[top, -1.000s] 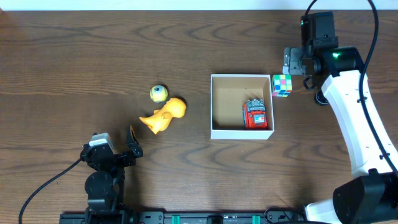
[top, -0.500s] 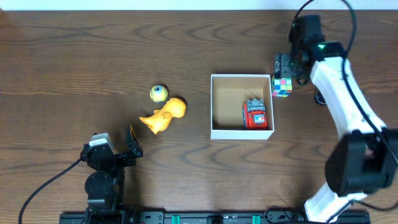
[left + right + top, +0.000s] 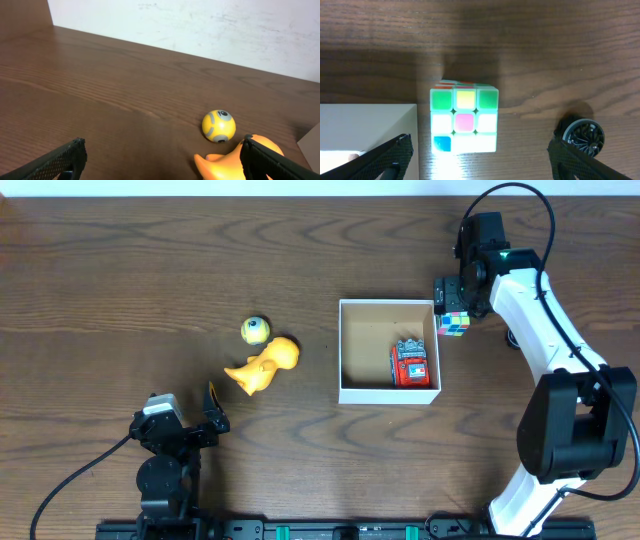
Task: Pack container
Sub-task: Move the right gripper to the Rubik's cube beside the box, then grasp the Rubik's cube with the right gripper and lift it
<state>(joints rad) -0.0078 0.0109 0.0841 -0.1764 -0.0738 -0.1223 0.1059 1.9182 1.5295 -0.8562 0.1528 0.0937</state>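
The container [image 3: 340, 352], a shallow white box with a brown inside, sits right of the table's middle with a red toy car [image 3: 413, 364] in its right half. A colour cube [image 3: 453, 323] stands on the table just outside the box's far right corner [image 3: 365, 125]. My right gripper [image 3: 450, 292] hangs open above the cube [image 3: 464, 120], its fingers spread wide on either side and apart from it. My left gripper [image 3: 215, 412] is open near the front left, holding nothing. A yellow ball [image 3: 218, 125] and an orange duck [image 3: 235, 162] lie ahead of it.
The ball [image 3: 255, 330] and the duck [image 3: 265, 366] lie left of the container, close together. A small black wheel [image 3: 585, 137] rests on the table right of the cube, near my right finger. A white wall borders the table's far edge.
My right arm has swung left and brought its gripper over the cube beside the container. The left arm and the toys have not moved.
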